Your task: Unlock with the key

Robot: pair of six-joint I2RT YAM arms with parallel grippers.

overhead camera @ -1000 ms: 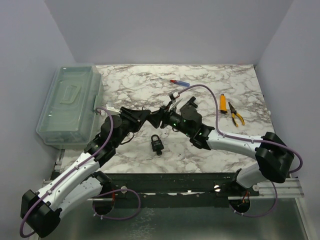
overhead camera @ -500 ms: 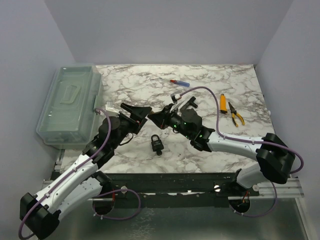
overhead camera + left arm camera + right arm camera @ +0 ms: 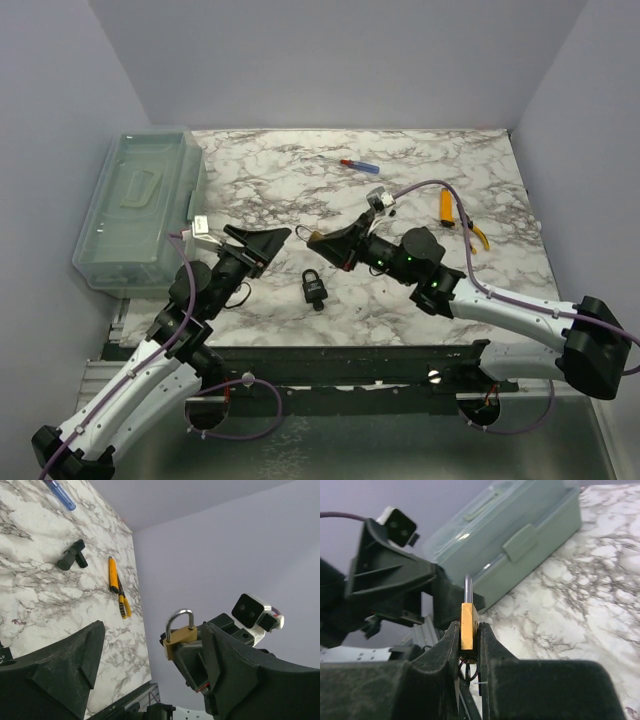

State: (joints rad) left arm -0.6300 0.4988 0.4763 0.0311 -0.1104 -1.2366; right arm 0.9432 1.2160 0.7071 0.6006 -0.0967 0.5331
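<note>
Holds the small brass-bodied padlock with a silver steel shackle (image 3: 179,639) pinched between the right gripper's (image 3: 468,632) closed black fingers (image 3: 447,650), shackle pointing sideways, above the white marble tabletop (image 3: 400,180), near the left gripper's (image 3: 278,238) spread, empty fingers.

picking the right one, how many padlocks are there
2: a brass padlock clamped in the right end effector; a black padlock on the marble table between the arms. More could be hidden in the plastic box.
</note>
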